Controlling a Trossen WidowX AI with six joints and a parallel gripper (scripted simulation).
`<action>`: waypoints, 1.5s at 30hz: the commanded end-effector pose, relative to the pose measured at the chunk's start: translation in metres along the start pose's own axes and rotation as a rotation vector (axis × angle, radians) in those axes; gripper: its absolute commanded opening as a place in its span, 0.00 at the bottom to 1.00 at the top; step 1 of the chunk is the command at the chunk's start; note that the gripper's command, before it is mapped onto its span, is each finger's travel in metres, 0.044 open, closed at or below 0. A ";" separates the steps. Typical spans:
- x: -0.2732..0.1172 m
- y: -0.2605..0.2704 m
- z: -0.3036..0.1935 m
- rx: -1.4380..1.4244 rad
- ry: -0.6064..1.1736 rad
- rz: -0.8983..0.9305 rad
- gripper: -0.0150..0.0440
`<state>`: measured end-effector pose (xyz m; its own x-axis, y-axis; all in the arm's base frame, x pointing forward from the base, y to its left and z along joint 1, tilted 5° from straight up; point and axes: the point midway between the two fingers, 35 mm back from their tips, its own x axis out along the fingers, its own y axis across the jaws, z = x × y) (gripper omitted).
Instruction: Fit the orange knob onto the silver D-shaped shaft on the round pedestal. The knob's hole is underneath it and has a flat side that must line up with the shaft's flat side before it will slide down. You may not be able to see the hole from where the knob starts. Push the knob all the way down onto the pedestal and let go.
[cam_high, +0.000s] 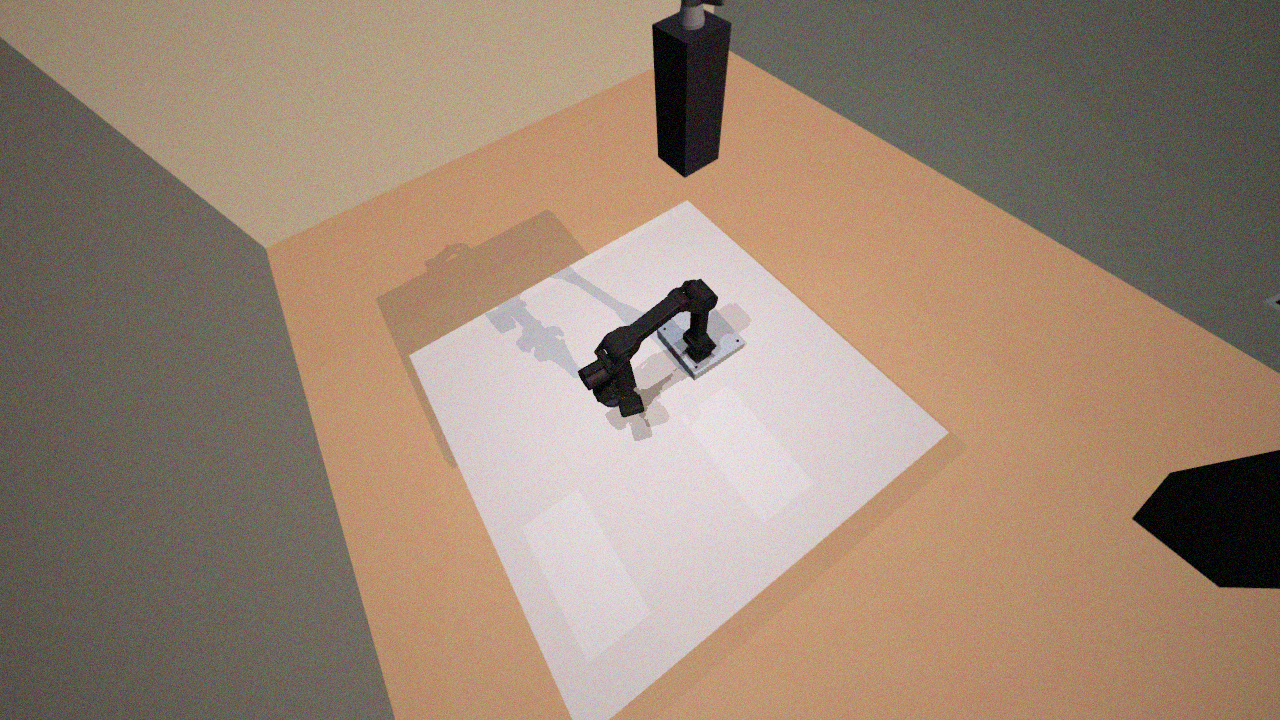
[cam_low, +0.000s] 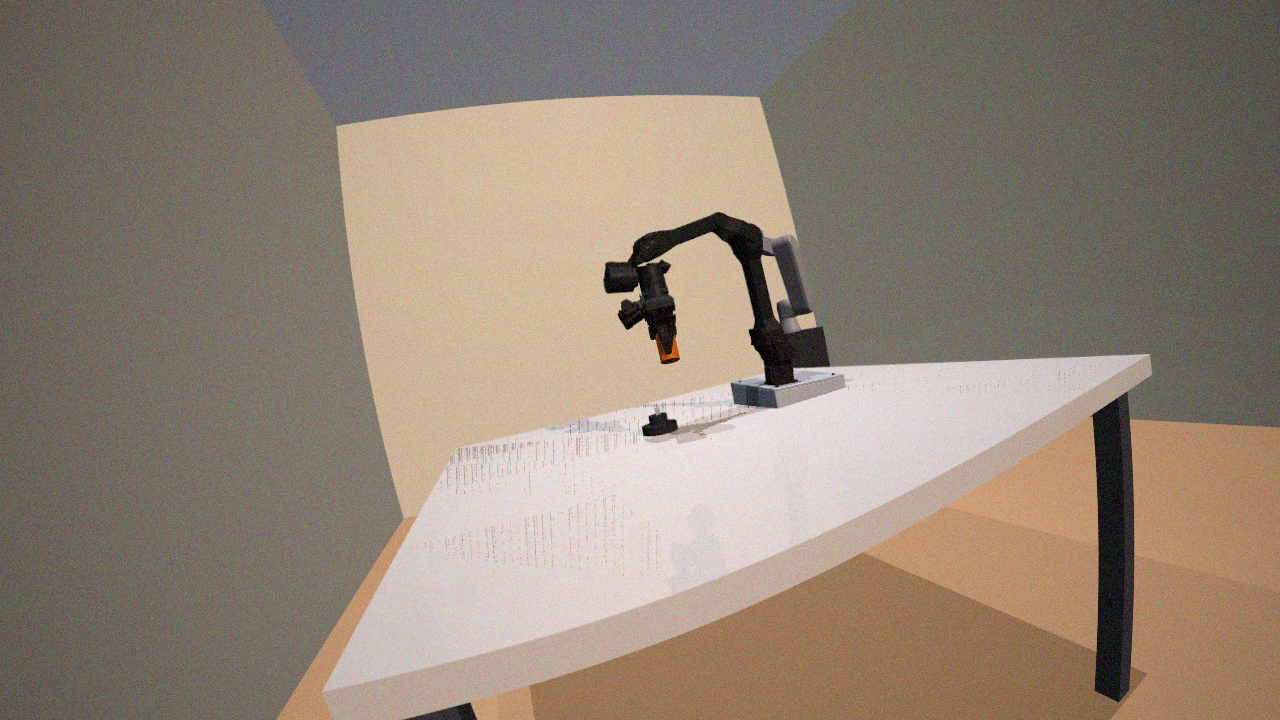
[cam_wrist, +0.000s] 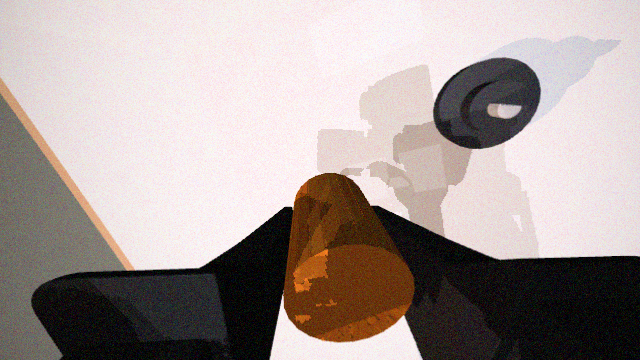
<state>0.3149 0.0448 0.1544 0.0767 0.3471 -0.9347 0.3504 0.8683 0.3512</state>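
The orange knob (cam_low: 673, 350) (cam_wrist: 350, 285) is a tapered cylinder. My gripper (cam_low: 667, 343) (cam_wrist: 331, 213) is shut on it and holds it well above the table. The knob's underside and its hole are hidden. The round black pedestal (cam_low: 659, 427) (cam_wrist: 452, 117) stands on the table, below the gripper in the exterior view and at the upper right in the wrist view. Its silver D-shaped shaft (cam_wrist: 505, 110) points up and shows a flat side. In the top view the arm hides the pedestal and knob.
The white table (cam_high: 716, 555) (cam_low: 554, 573) carries the arm's grey base plate (cam_high: 726, 356) (cam_low: 810, 387) behind the pedestal. Shadows of the arm lie on the table around the pedestal. A dark block (cam_high: 687, 98) with a grey arm on it stands beyond the table.
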 end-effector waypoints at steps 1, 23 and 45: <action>-0.009 0.002 -0.006 -0.005 -0.003 0.092 0.25; -0.053 0.010 -0.038 -0.005 0.001 0.569 0.25; -0.059 0.011 -0.043 -0.002 0.001 0.688 0.25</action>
<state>0.2734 0.0488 0.2150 0.2803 0.8201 -0.4988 0.2195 0.4510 0.8651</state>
